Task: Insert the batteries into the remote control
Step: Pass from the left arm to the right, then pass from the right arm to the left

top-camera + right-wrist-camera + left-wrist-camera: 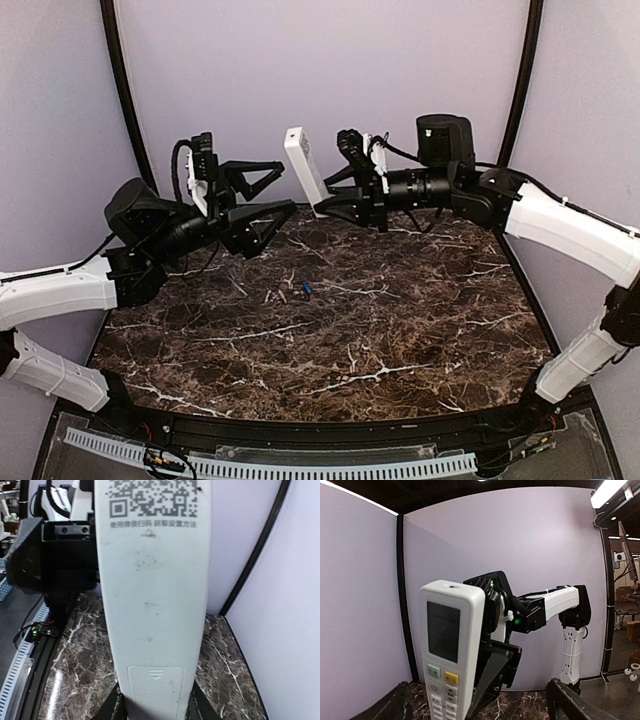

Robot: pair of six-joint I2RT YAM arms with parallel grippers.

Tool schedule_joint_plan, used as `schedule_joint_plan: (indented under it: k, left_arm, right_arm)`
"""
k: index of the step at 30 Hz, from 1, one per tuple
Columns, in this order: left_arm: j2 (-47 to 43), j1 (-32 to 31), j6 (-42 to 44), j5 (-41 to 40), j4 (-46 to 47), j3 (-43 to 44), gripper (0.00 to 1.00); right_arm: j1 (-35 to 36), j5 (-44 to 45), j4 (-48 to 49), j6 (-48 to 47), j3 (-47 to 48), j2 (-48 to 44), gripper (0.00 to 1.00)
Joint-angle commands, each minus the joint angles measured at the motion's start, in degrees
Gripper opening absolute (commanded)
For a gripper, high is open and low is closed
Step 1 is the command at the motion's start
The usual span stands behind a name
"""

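The white remote control (305, 170) is held upright in the air over the far side of the table, gripped at its lower end by my right gripper (335, 203). In the right wrist view its back (152, 605) faces me, with the battery cover (156, 687) in place, and my right gripper (156, 711) has a finger on each edge. The left wrist view shows the remote's display and buttons (447, 650). My left gripper (287, 187) stands open just left of the remote, touching nothing. A blue battery (308, 289) lies on the marble below.
The dark marble table (400, 320) is ringed by lilac walls (400, 70) with black corner posts. A slotted white cable duct (300, 465) runs along the near edge. The right arm's white links (575, 230) reach in from the right.
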Motion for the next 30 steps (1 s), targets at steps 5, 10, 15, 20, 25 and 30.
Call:
schedule_joint_plan:
  k: [5,10,15,20,25,30]
  left_arm:
    - [-4.6,-0.2,3.3,-8.8,-18.4,2.2,0.91]
    - [1.1,-0.2,-6.6,-12.8,-17.5,5.1,0.82]
    - [3.5,-0.7,-9.5,-14.2,-11.9,5.1,0.8]
    - [4.7,-0.9,-10.8,-18.4,-11.5,6.0,0.75]
    - [5.0,-0.9,-12.0,-18.0,-10.0,5.5,0.72]
    - [4.0,-0.8,-12.8,-20.1,-7.9,4.1,0.56]
  right_arm:
    - [3.6,32.1,-3.7,-16.8,-1.7,-4.3,0.0]
    - [5.8,36.1,2.8,-16.2,-3.2,-3.7,0.0]
    - [7.1,36.7,4.3,-16.1,-3.4,-2.3,0.0]
    - [9.1,37.2,4.1,-17.7,-3.3,-1.0,0.0]
    - [9.3,38.0,3.0,-16.8,-2.1,0.4,0.0]
    - [9.4,36.9,3.1,-16.2,-2.1,0.5,0.0]
